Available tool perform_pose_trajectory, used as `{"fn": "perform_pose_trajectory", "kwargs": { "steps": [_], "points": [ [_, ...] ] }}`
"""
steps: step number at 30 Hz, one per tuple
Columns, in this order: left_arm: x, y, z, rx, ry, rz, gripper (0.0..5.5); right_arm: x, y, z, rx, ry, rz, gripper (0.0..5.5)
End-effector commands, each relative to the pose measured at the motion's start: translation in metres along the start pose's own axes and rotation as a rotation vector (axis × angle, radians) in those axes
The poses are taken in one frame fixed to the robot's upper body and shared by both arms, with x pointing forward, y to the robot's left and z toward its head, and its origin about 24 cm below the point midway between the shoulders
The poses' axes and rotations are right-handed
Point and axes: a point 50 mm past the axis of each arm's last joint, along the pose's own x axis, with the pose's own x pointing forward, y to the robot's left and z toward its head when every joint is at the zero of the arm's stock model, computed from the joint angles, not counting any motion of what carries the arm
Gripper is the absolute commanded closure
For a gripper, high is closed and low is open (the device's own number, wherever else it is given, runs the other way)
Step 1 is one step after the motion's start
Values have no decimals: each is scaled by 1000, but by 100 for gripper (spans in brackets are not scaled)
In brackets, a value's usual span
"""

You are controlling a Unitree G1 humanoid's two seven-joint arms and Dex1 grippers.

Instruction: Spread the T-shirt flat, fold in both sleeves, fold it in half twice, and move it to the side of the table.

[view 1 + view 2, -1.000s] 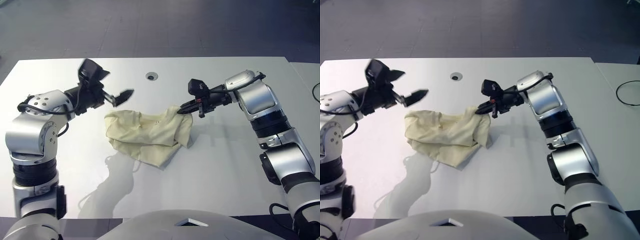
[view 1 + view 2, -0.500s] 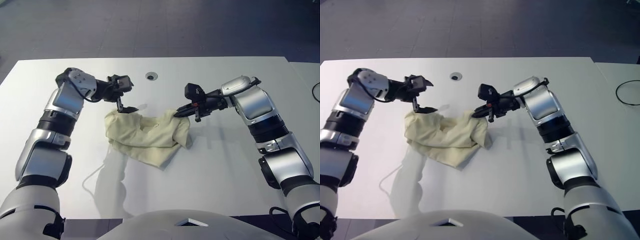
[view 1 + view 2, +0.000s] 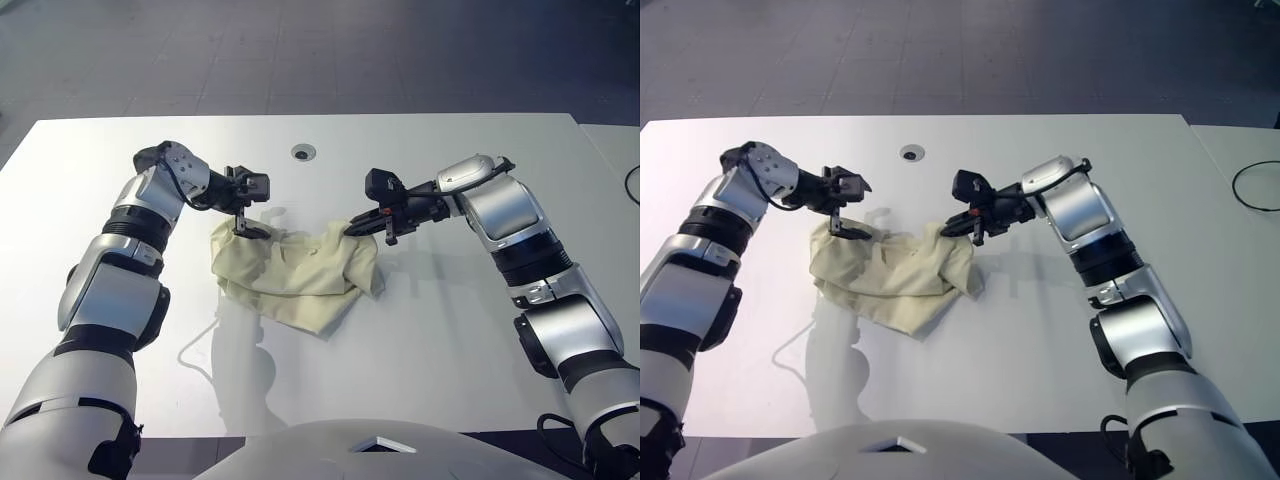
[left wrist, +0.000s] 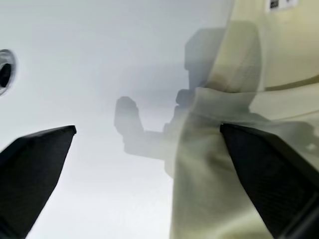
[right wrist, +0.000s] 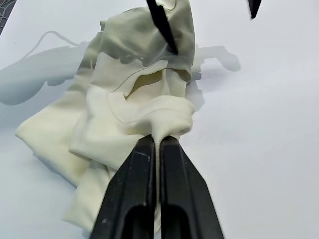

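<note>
Right wrist view — crumpled cream T-shirt [image 5: 124,119], fold pinched by right gripper [image 5: 156,141]

- A small round cable port [image 3: 303,152], pale rim around a dark middle, sits in the worktop [image 3: 470,330] near its far edge, about midway along.
- Dark grey tiled floor [image 3: 300,50] lies beyond the far edge of the worktop.
- A second white table [image 3: 1240,150] stands just beside the worktop on the robot's right, a narrow gap between them.
- A thin black cable [image 3: 1252,187] lies in a loop on that second table, running off the picture's edge.
</note>
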Motion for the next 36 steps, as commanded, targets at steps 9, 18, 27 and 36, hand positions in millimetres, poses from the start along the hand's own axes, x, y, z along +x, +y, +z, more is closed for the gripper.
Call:
{"fn": "perform_pose_trajectory", "kwargs": {
  "steps": [9, 18, 27, 36],
  "points": [
    [27, -22, -15, 2, 85, -68, 149, -1, -4, 6, -28, -4, -25, 550],
    [35, -44, -29, -48, 119, -242, 301, 0, -5, 7, -30, -6, -29, 550],
    [41, -53, -39, -121, 141, -263, 450, 0, -4, 6, -32, -5, -29, 550],
    [32, -41, -29, -272, -35, -200, 548, 0, -6, 4, -24, -12, -44, 550]
  ]
}}
